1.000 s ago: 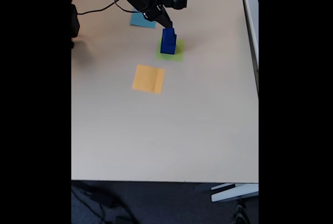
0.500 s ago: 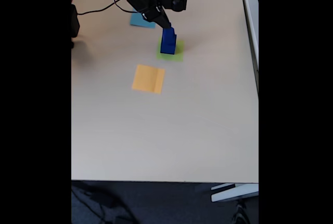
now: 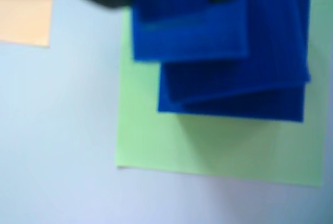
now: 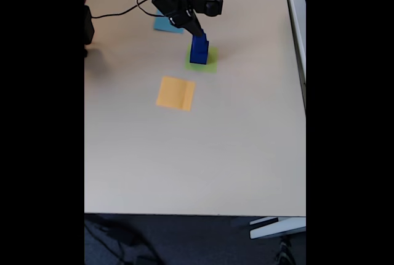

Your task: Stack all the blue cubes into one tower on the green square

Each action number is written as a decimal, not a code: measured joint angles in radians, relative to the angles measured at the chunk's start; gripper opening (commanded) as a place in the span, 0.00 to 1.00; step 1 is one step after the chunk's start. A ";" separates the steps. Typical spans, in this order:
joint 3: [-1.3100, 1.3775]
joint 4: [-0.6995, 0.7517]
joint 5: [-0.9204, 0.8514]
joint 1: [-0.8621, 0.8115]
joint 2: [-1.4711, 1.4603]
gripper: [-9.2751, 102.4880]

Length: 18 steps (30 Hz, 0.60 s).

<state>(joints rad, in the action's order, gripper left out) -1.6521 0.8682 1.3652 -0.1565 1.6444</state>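
Near the frame's upper centre, the pincer sits atop the tower on the green square, seemingly seating the top cube; its opening can't be told.

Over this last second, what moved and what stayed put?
In the fixed view the gripper and arm barely moved, staying at the top of the tower. The tower on the green square, the orange-yellow square and the light-blue square did not move.
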 measured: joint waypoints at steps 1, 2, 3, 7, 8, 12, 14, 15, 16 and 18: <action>0.000 0.000 0.000 0.000 0.000 0.08; 0.000 0.000 0.000 0.000 0.000 0.08; 0.000 0.000 0.000 0.000 0.000 0.08; 0.000 0.000 0.000 0.000 0.000 0.08; 0.000 0.000 0.000 0.000 0.000 0.08; 0.005 0.000 0.000 0.000 -0.011 0.08; 0.006 0.000 0.005 0.000 -0.011 0.08; 0.006 0.000 0.006 0.000 -0.011 0.08; 0.006 0.002 0.006 0.000 -0.012 0.08; 0.006 0.006 0.006 0.000 -0.012 0.08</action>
<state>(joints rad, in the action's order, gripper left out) -1.6460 0.8744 1.3714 -0.1565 1.6322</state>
